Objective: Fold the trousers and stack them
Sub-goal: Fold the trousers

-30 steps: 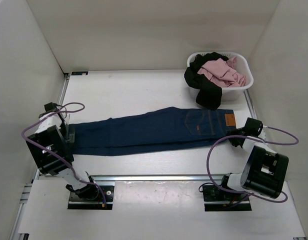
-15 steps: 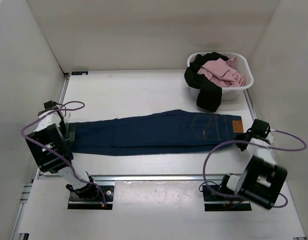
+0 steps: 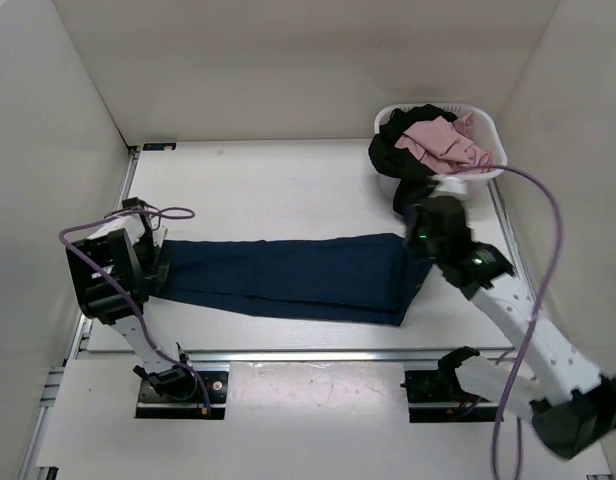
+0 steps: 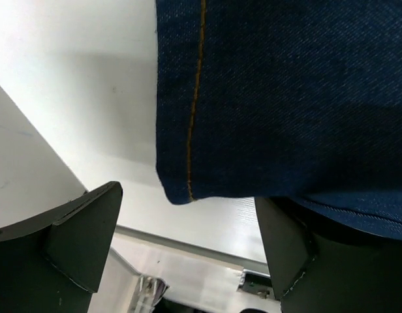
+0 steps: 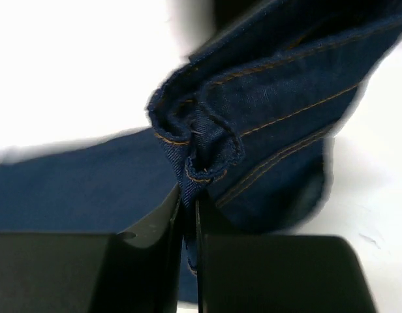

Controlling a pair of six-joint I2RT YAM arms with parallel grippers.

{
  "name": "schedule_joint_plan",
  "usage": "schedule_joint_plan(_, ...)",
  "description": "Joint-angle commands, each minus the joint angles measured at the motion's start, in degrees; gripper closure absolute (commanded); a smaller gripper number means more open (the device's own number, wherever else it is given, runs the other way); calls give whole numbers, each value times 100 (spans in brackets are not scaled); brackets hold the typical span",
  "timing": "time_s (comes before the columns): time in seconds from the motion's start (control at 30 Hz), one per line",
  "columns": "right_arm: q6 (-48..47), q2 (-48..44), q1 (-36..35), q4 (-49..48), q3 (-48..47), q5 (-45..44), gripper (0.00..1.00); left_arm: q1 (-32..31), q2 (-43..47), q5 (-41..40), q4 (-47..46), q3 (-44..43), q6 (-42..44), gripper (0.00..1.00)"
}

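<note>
Denim pinched at the waist: the first end-to-end fold is in hand.
Right gripper (image 5: 188, 203) jaws are pressed together on a bunched wad of waistband; left gripper (image 4: 188, 228) jaws stand spread either side of the leg hem, gripping nothing; the jeans (image 3: 288, 275) lie stretched across the table (image 3: 268, 180) between my two arms, waist end raised near the laundry basket (image 3: 493, 168); I judge the step is bringing waist over to hems; next I must sweep it leftward, low and level, lay it square, then let go.
</note>
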State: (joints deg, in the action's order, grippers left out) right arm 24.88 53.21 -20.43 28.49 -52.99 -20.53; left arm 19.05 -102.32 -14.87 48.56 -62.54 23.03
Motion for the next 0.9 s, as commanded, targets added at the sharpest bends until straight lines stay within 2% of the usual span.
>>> schedule_joint_plan(0.0, -439, 811, -1855, -264, -753, -977, 100, -217, -376, -60, -285, 59, -394, 6)
schedule_joint_plan(0.03, -545, 1475, -2756, -369, -965, -1135, 100, -313, -376, -60, -285, 58, -456, 6)
schedule_joint_plan(0.1, -538, 2208, -3421, -441, -1675, -1774, 100, -401, -429, -60, -285, 58, -510, 6)
schedule_joint_plan(0.13, -328, 2855, -3842, -441, -1862, -1909, 100, -489, -429, -60, -285, 58, -579, 6)
schedule_joint_plan(0.2, -55, 3395, -4239, -599, -2170, -2112, 100, -568, -429, -112, -285, 58, -641, 6)
schedule_joint_plan(0.23, 338, 3824, -4329, -599, -2406, -2191, 100, -569, -429, -112, -285, 119, -641, 6)
schedule_joint_plan(0.33, 674, 4319, -4645, -1090, -2462, -2192, 100, -622, -429, -112, -285, 181, -694, 6)
schedule_joint_plan(0.43, 904, 4819, -4787, -1188, -2680, -2139, 100, -622, -429, -165, -224, 181, -694, 5)
schedule_joint_plan(0.57, 598, 5383, -4997, -1047, -3164, -2139, 100, -622, -429, -165, -163, 67, -694, 5)
schedule_joint_plan(0.7, 202, 6163, -4998, -864, -3664, -1605, 99, -622, -359, -332, -162, 67, -694, 5)
schedule_joint_plan(0.73, 27, 6305, -4998, -793, -3787, -1307, 92, -622, -289, -332, -162, 67, -616, 3)
schedule_joint_plan(0.77, -366, 6429, -4998, -740, -4085, -451, 67, -569, -288, -393, -162, 67, -615, 3)
schedule_joint_plan(0.8, -527, 6604, -4998, -670, -4261, -16, 50, -499, -219, -393, -162, 67, -554, 2)
schedule_joint_plan(0.87, -686, 6606, -5050, -319, -4604, 513, 32, -394, -165, -473, -109, 67, -501, 2)
